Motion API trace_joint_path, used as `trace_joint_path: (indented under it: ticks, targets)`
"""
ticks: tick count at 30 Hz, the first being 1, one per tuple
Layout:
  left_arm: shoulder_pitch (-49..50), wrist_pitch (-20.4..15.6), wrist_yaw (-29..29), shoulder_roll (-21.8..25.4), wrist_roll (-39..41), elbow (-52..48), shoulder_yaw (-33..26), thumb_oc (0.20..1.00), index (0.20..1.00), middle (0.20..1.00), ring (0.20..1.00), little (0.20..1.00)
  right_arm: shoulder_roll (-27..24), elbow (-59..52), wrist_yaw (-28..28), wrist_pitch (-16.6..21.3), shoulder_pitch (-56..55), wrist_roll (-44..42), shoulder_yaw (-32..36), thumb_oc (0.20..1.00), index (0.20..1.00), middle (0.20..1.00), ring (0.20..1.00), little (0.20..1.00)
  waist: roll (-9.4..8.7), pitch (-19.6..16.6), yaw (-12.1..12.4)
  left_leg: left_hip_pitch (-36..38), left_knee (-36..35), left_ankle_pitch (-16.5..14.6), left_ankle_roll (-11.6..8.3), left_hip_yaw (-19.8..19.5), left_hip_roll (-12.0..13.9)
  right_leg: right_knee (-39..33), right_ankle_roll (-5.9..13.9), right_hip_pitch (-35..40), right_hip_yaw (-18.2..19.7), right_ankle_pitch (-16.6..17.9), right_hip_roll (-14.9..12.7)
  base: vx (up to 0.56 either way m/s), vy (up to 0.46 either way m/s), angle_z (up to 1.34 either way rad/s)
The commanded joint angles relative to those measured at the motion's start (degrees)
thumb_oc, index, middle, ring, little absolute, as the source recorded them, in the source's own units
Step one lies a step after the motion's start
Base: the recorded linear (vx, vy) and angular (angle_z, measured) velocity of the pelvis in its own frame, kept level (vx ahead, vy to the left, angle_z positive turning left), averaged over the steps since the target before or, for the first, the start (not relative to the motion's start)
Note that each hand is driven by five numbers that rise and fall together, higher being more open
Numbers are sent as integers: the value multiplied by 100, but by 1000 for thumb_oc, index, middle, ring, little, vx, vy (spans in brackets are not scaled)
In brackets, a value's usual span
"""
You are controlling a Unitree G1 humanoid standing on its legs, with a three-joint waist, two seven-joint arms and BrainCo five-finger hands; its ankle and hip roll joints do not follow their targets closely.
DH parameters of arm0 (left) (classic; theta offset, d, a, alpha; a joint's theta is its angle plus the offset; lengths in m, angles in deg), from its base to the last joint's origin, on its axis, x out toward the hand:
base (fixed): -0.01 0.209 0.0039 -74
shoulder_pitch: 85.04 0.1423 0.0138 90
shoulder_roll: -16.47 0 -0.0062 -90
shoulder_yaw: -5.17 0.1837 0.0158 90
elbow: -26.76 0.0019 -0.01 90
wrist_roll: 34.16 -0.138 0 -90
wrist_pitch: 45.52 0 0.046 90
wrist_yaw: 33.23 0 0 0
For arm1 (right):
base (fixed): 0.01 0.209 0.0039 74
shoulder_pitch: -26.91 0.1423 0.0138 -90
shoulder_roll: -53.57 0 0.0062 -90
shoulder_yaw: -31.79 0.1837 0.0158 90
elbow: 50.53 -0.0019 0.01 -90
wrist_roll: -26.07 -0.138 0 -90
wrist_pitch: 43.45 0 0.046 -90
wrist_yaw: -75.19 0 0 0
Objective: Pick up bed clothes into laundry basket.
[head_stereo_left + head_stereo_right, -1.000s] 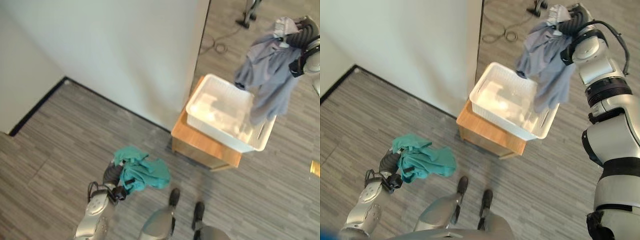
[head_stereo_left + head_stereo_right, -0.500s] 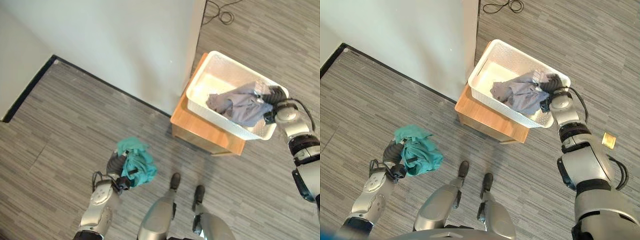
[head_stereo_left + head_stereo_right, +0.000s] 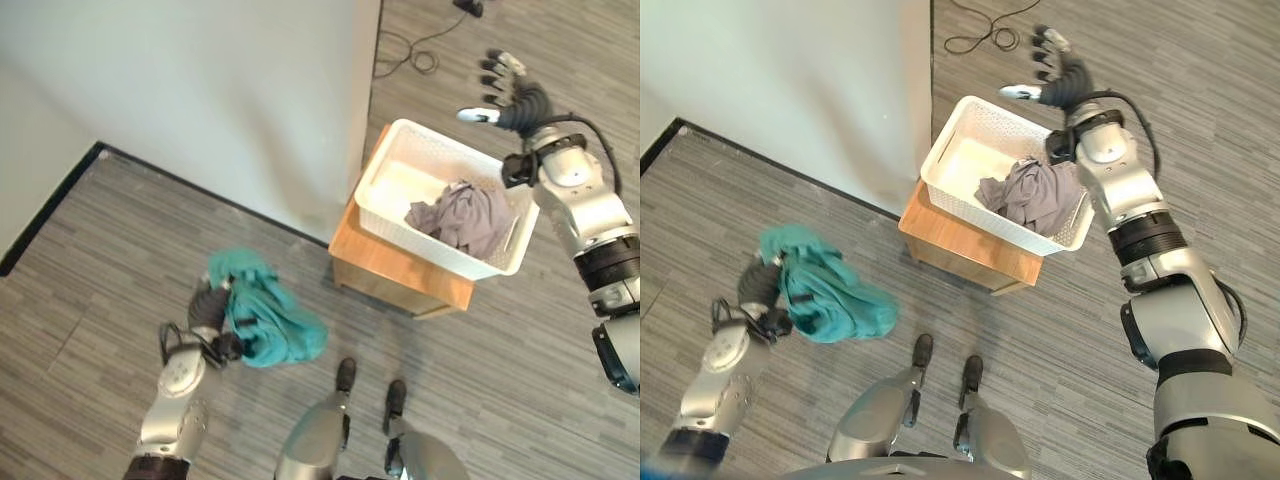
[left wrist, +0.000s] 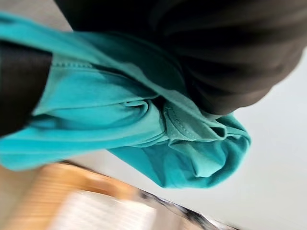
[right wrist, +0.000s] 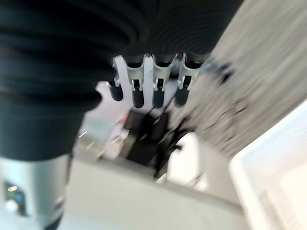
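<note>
A grey garment (image 3: 463, 216) lies bunched inside the white laundry basket (image 3: 395, 164), which stands on a low wooden table (image 3: 385, 271). My right hand (image 3: 512, 92) hovers above the basket's far right corner with its fingers spread and nothing in it. A teal garment (image 3: 262, 322) hangs over the floor at the lower left, gripped by my left hand (image 3: 207, 309). The left wrist view shows the teal cloth (image 4: 144, 120) wrapped against the dark cover.
A tall white wall panel (image 3: 250, 100) stands just left of the basket, its corner close to the table. A black cable (image 3: 410, 55) loops on the wood-grain floor behind the basket. Open floor lies to the right of the table.
My right hand has let go of the grey garment, which now lies in the basket, and has moved away with fingers spread. The left hand still holds the teal cloth.
</note>
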Motion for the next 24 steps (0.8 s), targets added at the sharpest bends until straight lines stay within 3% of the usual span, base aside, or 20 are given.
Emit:
trace_joint_path:
  ticks: [1, 7, 12, 16, 19, 24]
  targets:
    - [-543, -600, -119, 116, 0, -53, 288, 200, 200, 200, 200, 200, -129, 195, 313, 285, -338, -311, -189, 1000, 1000, 1000, 1000, 1000, 41, -896, -172, 113, -277, 41, -365, -168, 241, 510, 293, -227, -195, -177, -225, 61, -8, -2]
    - [-1488, -641, -107, 324, 69, -75, 554, 200, 200, 200, 200, 200, -245, -1385, 702, 274, -1946, -181, 627, 1000, 1000, 1000, 1000, 1000, 178, -1241, -348, 335, -298, -24, -363, -236, 204, 494, 336, 17, -292, -257, -306, 80, -2, -3]
    - [-1649, -652, -138, 486, 24, -103, 475, 200, 200, 200, 200, 200, -199, -1904, 834, 255, -2870, 121, 1228, 1000, 1000, 1000, 1000, 1000, 253, -1479, -444, 439, -298, -83, -368, -244, 196, 443, 367, 141, -334, -268, -334, 67, -7, -2]
    - [-1937, -650, -110, 418, 226, -19, 659, 200, 200, 200, 200, 200, -1, -1825, 509, 397, -2868, 389, 1515, 1000, 1000, 1000, 1000, 1000, 300, -1656, -486, 506, -298, -123, -374, -252, 197, 375, 380, 244, -337, -258, -340, 58, -10, 0]
    - [-2458, -659, -36, 391, 357, 115, 1024, 200, 200, 200, 200, 200, 113, -1537, 189, 420, -2522, 842, 1363, 1000, 1000, 1000, 1000, 1000, 332, -1760, -495, 521, -298, -126, -384, -255, 213, 326, 388, 277, -342, -228, -343, 10, -3, 1]
    - [-2676, -633, -107, 410, 427, 72, 1237, 200, 200, 200, 200, 200, 192, -1741, 263, 416, -2318, 857, 1211, 1000, 1000, 1000, 1000, 1000, 340, -1813, -463, 531, -298, -115, -394, -274, 209, 280, 392, 314, -360, -211, -344, 6, -4, 0]
